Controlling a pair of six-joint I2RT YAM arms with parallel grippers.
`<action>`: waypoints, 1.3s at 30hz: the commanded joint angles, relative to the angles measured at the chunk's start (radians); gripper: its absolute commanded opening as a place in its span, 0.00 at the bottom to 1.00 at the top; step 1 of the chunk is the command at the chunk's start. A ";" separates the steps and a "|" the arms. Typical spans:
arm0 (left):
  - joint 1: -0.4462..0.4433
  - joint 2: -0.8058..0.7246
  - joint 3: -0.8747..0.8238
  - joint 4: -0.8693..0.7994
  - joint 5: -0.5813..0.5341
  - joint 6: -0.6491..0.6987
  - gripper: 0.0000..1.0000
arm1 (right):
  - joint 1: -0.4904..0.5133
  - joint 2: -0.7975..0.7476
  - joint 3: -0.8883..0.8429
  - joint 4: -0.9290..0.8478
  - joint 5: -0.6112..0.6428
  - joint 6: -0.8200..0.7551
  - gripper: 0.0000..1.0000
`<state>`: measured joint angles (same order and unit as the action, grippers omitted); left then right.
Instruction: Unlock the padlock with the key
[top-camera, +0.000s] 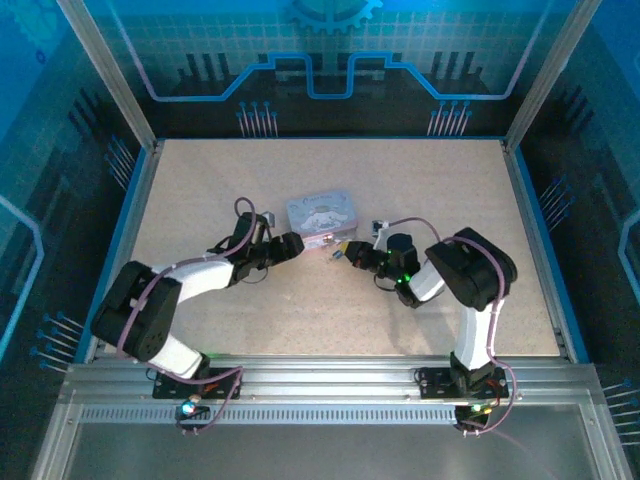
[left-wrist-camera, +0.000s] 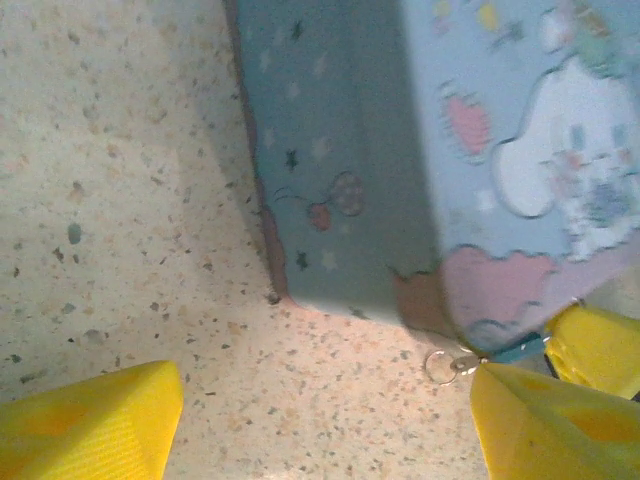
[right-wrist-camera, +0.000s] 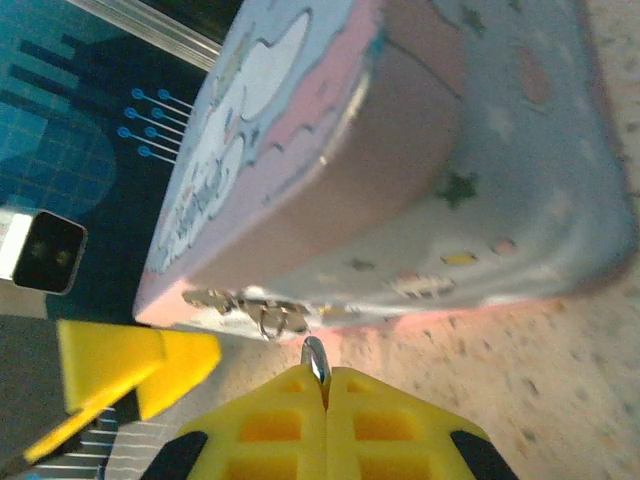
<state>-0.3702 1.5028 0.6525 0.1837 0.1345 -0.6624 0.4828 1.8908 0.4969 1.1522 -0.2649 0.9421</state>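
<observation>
1. While the right gripper (right-wrist-camera: 326, 392) presses its two yellow fingers flat together, a small blue padlock is pinched by its shackle in the seam between them. Its rounded silvery shackle and blue body stick out, with a key at the end.
2. The shackle points at the lower front edge of the pale-blue rectangular cartoon-printed box (right-wrist-camera: 420, 170) with its pink rim, and stands just short of that edge.
3. The metal clasp (right-wrist-camera: 262, 316) hangs at the same lower edge of the box, just beyond the shackle. It is blurred, so I cannot tell whether the padlock touches it.
4. In the left wrist view a small metal ring (left-wrist-camera: 440, 366) shows at the near corner of the box (left-wrist-camera: 340, 150). I cannot tell whether it belongs to the padlock.
5. The left gripper (left-wrist-camera: 322, 395) has its yellow fingertips (left-wrist-camera: 95, 420) spread wide with nothing between them. They face the side wall of the box, and one of them shows beside the box in the right wrist view.
6. From above, the left gripper (top-camera: 290, 245) sits at the near-left corner of the box (top-camera: 320, 213), and the right gripper (top-camera: 345, 253) at its near-right corner.
7. The box rests lid up on the speckled beige tabletop (top-camera: 300, 310).
</observation>
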 joint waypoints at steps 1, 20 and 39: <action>0.008 -0.102 -0.020 -0.021 -0.022 0.056 0.80 | -0.011 -0.155 -0.009 -0.179 -0.001 -0.138 0.00; 0.051 -0.683 -0.140 -0.221 -0.211 0.156 0.99 | -0.009 -0.756 0.292 -1.670 -0.101 -0.631 0.00; 0.056 -0.689 -0.126 -0.270 -0.205 0.153 0.99 | 0.055 -0.410 0.360 -1.684 -0.191 -0.661 0.00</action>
<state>-0.3241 0.8093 0.5186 -0.0635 -0.0570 -0.5236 0.5201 1.4353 0.8150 -0.5732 -0.4240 0.3000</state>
